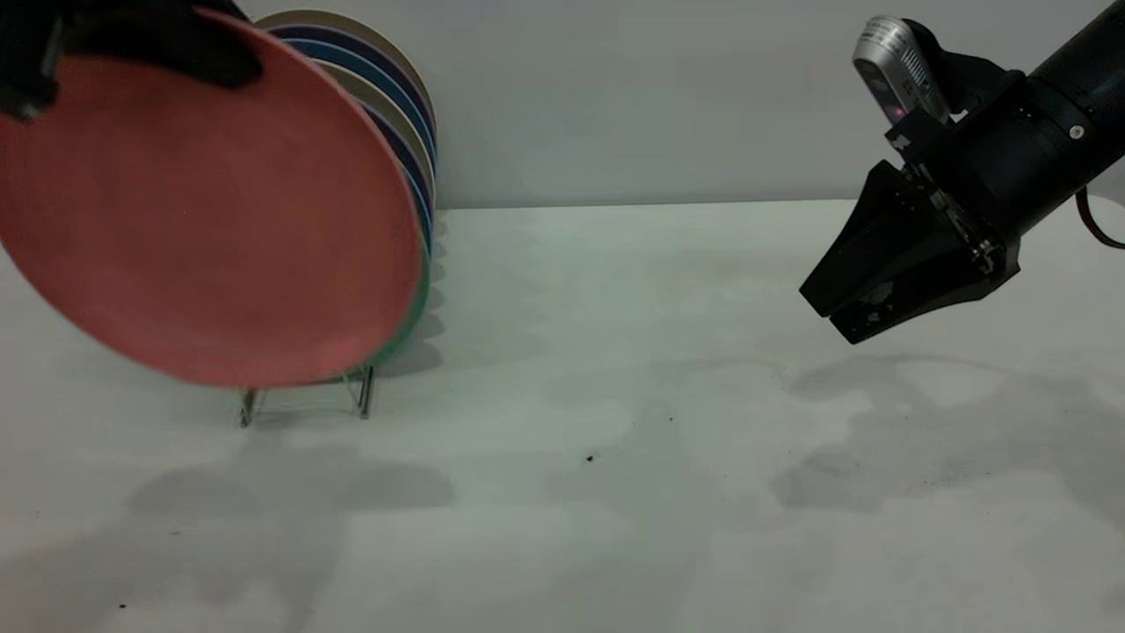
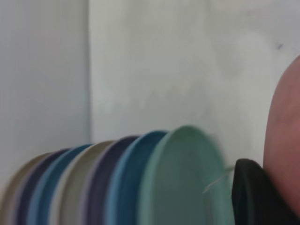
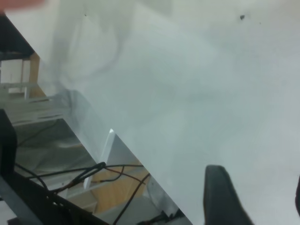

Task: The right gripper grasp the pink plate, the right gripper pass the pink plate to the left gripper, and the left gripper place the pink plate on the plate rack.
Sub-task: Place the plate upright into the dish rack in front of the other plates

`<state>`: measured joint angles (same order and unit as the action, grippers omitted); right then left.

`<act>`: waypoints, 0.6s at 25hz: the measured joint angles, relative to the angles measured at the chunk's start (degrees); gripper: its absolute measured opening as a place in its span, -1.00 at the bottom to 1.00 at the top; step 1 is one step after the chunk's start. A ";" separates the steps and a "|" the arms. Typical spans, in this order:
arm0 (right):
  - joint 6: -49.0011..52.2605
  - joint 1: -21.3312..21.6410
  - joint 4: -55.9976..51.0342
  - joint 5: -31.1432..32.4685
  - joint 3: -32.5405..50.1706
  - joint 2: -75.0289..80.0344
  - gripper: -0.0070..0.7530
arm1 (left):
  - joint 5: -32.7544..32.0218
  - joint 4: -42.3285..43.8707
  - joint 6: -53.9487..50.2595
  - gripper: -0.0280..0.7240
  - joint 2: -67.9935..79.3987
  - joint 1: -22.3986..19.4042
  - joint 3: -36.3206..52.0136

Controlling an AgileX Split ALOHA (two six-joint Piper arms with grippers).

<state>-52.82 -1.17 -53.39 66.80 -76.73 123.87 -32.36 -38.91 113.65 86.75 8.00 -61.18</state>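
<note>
The pink plate (image 1: pixel 202 211) hangs tilted at the far left, just in front of the plate rack (image 1: pixel 360 393), with its lower edge near the rack's front wire loop. My left gripper (image 1: pixel 211 61) is shut on the plate's upper rim. In the left wrist view one black finger (image 2: pixel 253 197) presses against the pink plate (image 2: pixel 287 140). My right gripper (image 1: pixel 831 315) hovers above the table at the right, open and empty, far from the plate. Its fingers (image 3: pixel 220 197) stand apart over bare table in the right wrist view.
Several plates stand upright in the rack behind the pink one, the nearest teal-green (image 1: pixel 422 303), then blue, beige and dark purple (image 1: pixel 387 79). They also show in the left wrist view (image 2: pixel 183 183). The white table (image 1: pixel 598 422) ends at a wall. Its edge shows in the right wrist view (image 3: pixel 117 136).
</note>
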 joint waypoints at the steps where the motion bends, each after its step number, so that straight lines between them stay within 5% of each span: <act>1: 0.00 0.00 0.00 0.00 0.00 0.00 0.07 | 0.36 1.20 0.12 -0.71 0.00 0.00 -1.02; 15: 0.22 0.00 0.18 0.00 0.00 0.00 0.07 | 10.06 2.21 4.53 -0.71 3.68 0.00 -4.99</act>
<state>-52.60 -1.17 -53.20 66.80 -76.73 123.87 -22.30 -36.70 118.18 90.43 8.00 -66.17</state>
